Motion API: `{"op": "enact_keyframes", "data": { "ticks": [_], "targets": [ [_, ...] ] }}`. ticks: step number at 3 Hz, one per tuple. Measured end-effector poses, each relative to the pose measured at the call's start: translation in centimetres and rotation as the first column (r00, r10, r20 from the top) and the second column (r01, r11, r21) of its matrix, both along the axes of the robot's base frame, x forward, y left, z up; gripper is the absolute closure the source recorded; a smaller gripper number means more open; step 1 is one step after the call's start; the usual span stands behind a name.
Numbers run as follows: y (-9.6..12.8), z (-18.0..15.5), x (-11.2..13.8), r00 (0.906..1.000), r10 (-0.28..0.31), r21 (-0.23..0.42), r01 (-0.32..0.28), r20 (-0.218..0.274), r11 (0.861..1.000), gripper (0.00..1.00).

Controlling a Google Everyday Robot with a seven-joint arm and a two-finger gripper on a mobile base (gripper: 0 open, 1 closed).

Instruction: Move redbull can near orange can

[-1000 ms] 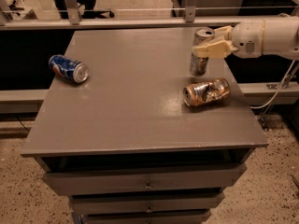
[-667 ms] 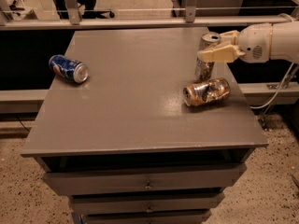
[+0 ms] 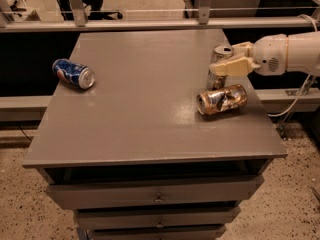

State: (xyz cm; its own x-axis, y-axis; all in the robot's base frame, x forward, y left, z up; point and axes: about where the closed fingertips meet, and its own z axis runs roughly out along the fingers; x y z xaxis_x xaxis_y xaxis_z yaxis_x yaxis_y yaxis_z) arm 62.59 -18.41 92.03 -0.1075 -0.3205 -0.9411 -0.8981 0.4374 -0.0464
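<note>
Cream two-finger gripper (image 3: 224, 58) straddles the slim silver-blue redbull can (image 3: 217, 78); whether the jaws clamp it cannot be told. The can stands upright just behind the dented orange-bronze can (image 3: 221, 99), which lies on its side on the grey cabinet top (image 3: 150, 114), so placement looks nearly complete. No lettering is legible.

We saw a grey, flat-topped metal desk (image 3: 150, 109) with grey drawers (image 3: 159, 196) below, standing on a speckled stone floor (image 3: 20, 209). A grey metal rail (image 3: 150, 25) ran behind it. The gripper (image 3: 225, 58) hung over the desk's far right side.
</note>
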Motion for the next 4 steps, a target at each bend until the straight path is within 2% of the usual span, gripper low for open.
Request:
{"op": "enact_keyframes", "data": {
  "ticks": [3, 4],
  "targets": [
    [0.53, -1.3, -0.86, 0.9992, 0.039, 0.004, -0.039, -0.008, 0.999, 0.13],
    [0.31, -1.24, -1.18, 0.999, 0.045, 0.003, -0.045, -0.007, 0.999, 0.0]
  ]
}}
